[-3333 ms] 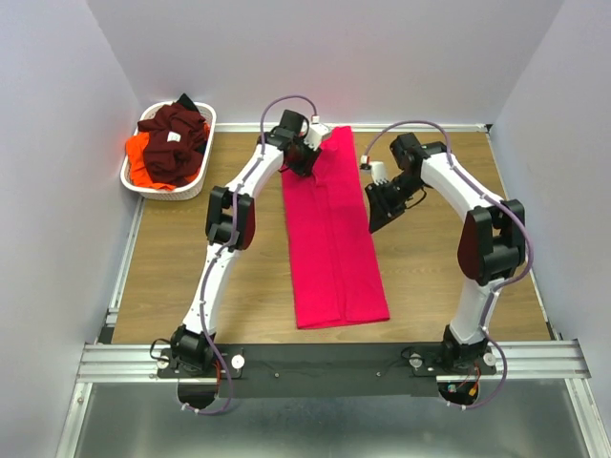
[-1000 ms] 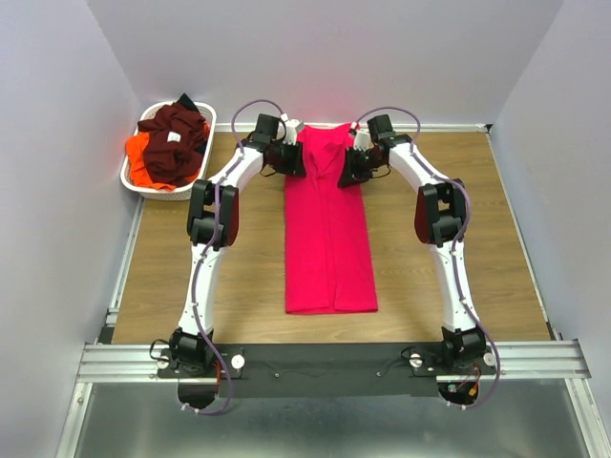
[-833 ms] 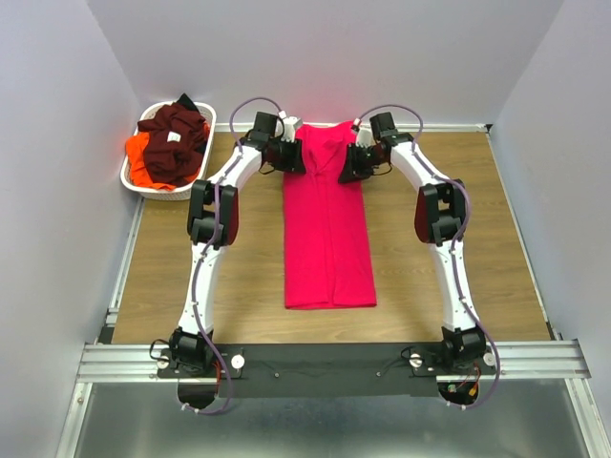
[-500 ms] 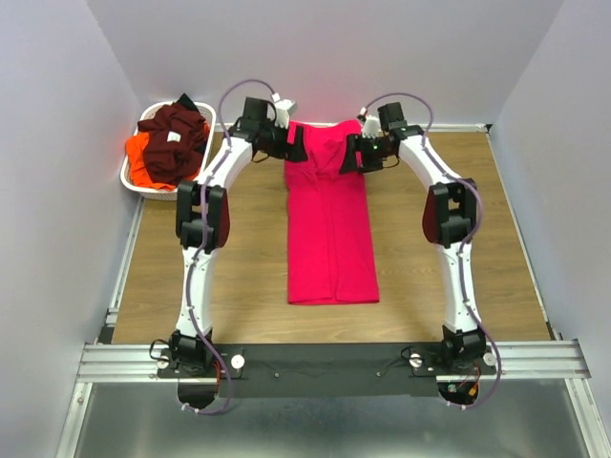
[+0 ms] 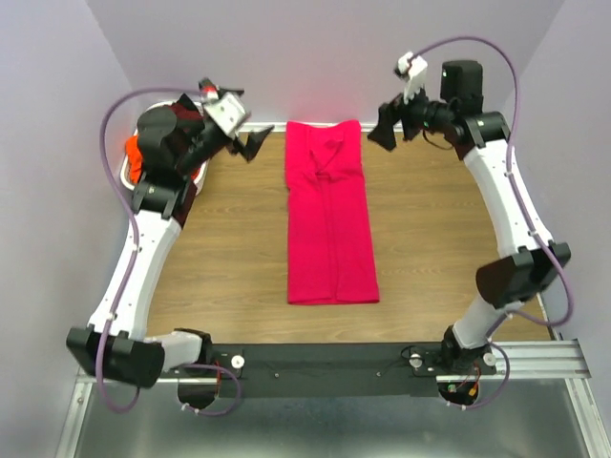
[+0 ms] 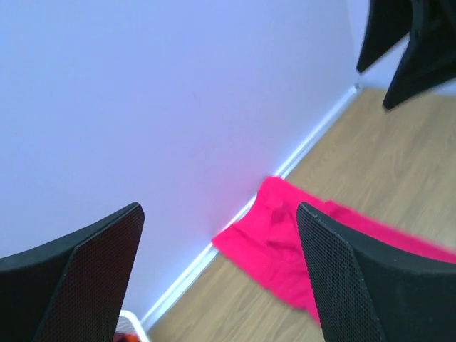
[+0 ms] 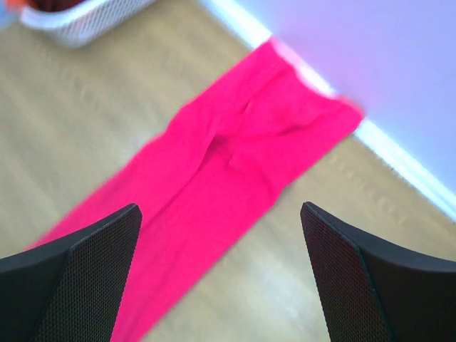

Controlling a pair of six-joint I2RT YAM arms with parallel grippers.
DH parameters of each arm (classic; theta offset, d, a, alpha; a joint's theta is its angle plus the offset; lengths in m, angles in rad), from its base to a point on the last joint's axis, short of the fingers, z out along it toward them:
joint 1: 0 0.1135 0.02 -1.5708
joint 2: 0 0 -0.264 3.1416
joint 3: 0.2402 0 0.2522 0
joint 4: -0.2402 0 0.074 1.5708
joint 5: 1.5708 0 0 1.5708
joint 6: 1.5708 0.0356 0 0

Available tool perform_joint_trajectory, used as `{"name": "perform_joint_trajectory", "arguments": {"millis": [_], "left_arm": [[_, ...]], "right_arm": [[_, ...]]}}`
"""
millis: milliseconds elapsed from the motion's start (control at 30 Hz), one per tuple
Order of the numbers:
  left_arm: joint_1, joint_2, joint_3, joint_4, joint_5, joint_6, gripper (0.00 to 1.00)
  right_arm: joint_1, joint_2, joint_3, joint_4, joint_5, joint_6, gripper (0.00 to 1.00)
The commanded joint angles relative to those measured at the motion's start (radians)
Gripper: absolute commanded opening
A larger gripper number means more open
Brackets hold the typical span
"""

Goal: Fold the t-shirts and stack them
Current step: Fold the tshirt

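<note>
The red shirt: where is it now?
In the top view the red shirt lies mid-table, its far end at the back wall, between the left gripper and the right gripper.

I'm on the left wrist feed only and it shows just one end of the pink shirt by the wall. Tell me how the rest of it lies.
Observer: The pink t-shirt lies flat as one long narrow strip, folded lengthwise, running from the back wall toward the arm bases.
Operator: Report the right jaws.
Observer: The right wrist view shows them open with nothing between them, raised right of the shirt's far end, touching no cloth.
Operator: Now locate the basket.
Observer: The white basket sits in the far left corner, apart from the shirt, mostly hidden under the left arm in the top view.
</note>
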Motion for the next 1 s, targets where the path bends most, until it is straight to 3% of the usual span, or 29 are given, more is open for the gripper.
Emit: {"name": "perform_joint_trajectory", "arguments": {"millis": [0, 100, 133, 267, 400, 567, 633, 767, 967], "left_arm": [[-0.012, -0.092, -0.220, -0.168, 0.147, 0.323, 0.93], [-0.045, -0.202, -0.350, -0.399, 0.134, 0.598, 0.89], [-0.082, -0.253, -0.439, -0.518, 0.120, 0.770, 0.86], [-0.215, -0.350, -0.668, -0.621, 0.051, 0.939, 0.84], [-0.379, -0.416, -0.797, -0.558, -0.007, 0.924, 0.80], [-0.592, -0.323, -0.851, -0.455, -0.151, 0.858, 0.54], [-0.621, -0.244, -0.832, -0.452, -0.181, 0.841, 0.44], [-0.633, -0.135, -0.791, -0.475, -0.179, 0.816, 0.42], [-0.660, -0.107, -0.766, -0.492, -0.224, 0.784, 0.50]], "right_arm": [[0.028, -0.087, -0.251, -0.196, -0.065, -0.233, 1.00], [0.111, -0.176, -0.432, -0.263, 0.001, -0.336, 1.00], [0.139, -0.243, -0.560, -0.267, 0.027, -0.357, 1.00], [0.268, -0.360, -0.848, -0.232, 0.118, -0.420, 0.98], [0.361, -0.400, -1.015, -0.188, 0.168, -0.466, 0.86], [0.411, -0.405, -1.123, -0.076, 0.228, -0.467, 0.67], [0.443, -0.387, -1.135, -0.066, 0.250, -0.460, 0.61], [0.513, -0.379, -1.158, -0.051, 0.276, -0.440, 0.61], [0.558, -0.336, -1.209, 0.001, 0.336, -0.403, 0.61]]}}
